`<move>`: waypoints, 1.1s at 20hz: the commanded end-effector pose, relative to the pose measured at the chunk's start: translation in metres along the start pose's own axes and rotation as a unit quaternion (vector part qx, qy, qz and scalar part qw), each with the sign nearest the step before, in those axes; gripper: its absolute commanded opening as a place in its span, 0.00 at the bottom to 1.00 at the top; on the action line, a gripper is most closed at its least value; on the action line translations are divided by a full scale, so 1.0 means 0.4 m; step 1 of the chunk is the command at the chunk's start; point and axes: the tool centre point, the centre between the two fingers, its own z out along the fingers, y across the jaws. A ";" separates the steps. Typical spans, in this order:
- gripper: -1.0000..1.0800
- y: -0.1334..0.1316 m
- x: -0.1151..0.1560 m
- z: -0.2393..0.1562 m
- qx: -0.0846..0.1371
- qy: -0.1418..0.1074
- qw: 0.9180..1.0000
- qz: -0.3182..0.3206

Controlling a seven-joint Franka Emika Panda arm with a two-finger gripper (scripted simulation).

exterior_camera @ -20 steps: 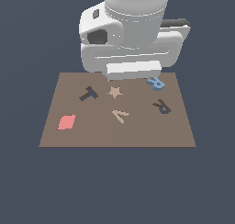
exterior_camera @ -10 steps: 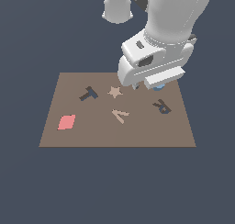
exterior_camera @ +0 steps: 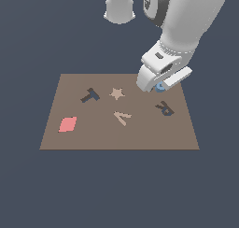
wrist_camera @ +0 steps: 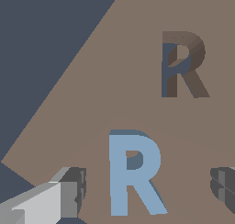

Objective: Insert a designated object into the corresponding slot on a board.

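Observation:
The light-blue R block (wrist_camera: 133, 172) lies flat on the brown board (wrist_camera: 92, 90), between my two open fingers (wrist_camera: 69, 191), which do not touch it. In the exterior view only a small blue bit of the R block (exterior_camera: 160, 87) shows under my gripper (exterior_camera: 158, 84), near the board's (exterior_camera: 93, 138) far right edge. The dark R-shaped slot (exterior_camera: 164, 109) sits just in front of the gripper in the exterior view. It also shows in the wrist view (wrist_camera: 183, 64), a short way from the block. It is empty.
On the board lie a dark T-shaped recess (exterior_camera: 89, 95), a tan star (exterior_camera: 116, 93), a tan V piece (exterior_camera: 122, 116) and a flat pink-red diamond (exterior_camera: 67, 124). The board's edge and corner show in the wrist view (wrist_camera: 55, 103).
The arm has swung from the board's far middle to the exterior view's right and come down over the blue R, which is now mostly hidden under the hand.

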 end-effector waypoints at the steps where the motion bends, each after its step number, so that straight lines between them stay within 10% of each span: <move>1: 0.96 -0.012 -0.003 0.010 -0.001 0.000 1.000 -0.011; 15: 0.96 -0.013 -0.006 0.064 -0.002 0.000 1.000 -0.013; 16: 0.00 -0.013 -0.006 0.064 -0.002 0.000 1.000 -0.013; 22: 0.00 -0.013 -0.006 0.064 -0.002 0.000 1.000 -0.013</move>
